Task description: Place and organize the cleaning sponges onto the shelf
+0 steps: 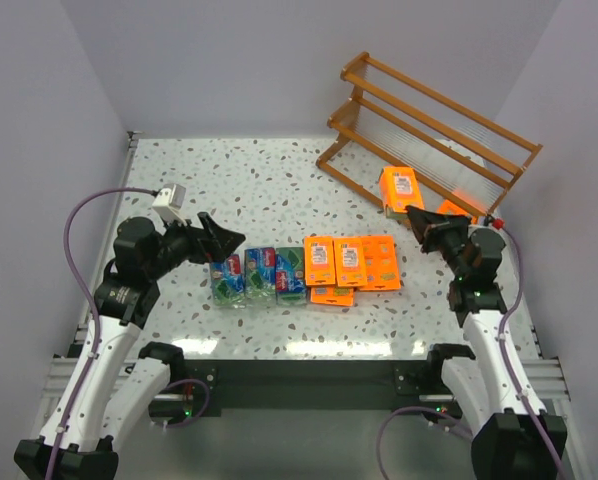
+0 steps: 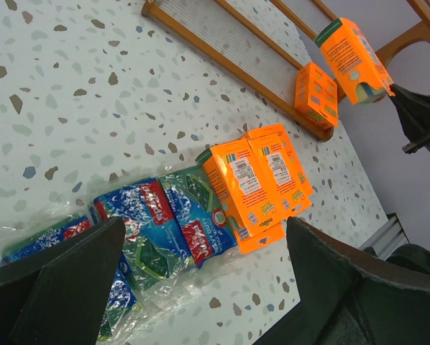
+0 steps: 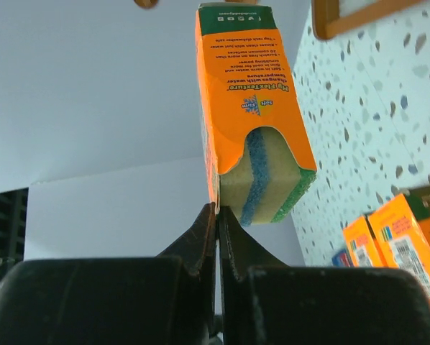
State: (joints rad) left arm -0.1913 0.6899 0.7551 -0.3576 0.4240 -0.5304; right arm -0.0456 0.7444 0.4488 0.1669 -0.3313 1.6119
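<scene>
"Starting with the biggest thing, what is there?"

"A speckled table (image 1: 229,180). On its far right part stands the wooden shelf (image 1: 429,110), three steps with clear ribbed floors, set at a slant to the table edge."

"And the sponges?"

"Most lie near the middle of the table. Three green-and-blue packs (image 1: 260,273) sit side by side in crinkled wrap. Just to their right is a row of three orange packs (image 1: 350,262), touching one another, with at least one more orange one (image 1: 331,295) lying at the near side of that row."

"Anything at the shelf?"

"One orange pack (image 1: 454,210) rests at the right end of the lowest step, against the front rail. The held pack (image 1: 401,188) is just left of it, held up well above that same step. I cannot tell whether it touches the shelf."

"Held how?"

"The right gripper (image 1: 411,213) has its fingers pressed together on a thin cardboard edge at the pack's lower end. The pack stands up from the tips, and a yellow, blue and green sponge shows through the cut-out in its side."

"And the other arm?"

"The left gripper (image 1: 229,250) hangs over the green-and-blue packs, its fingers spread wide with nothing between them."
</scene>
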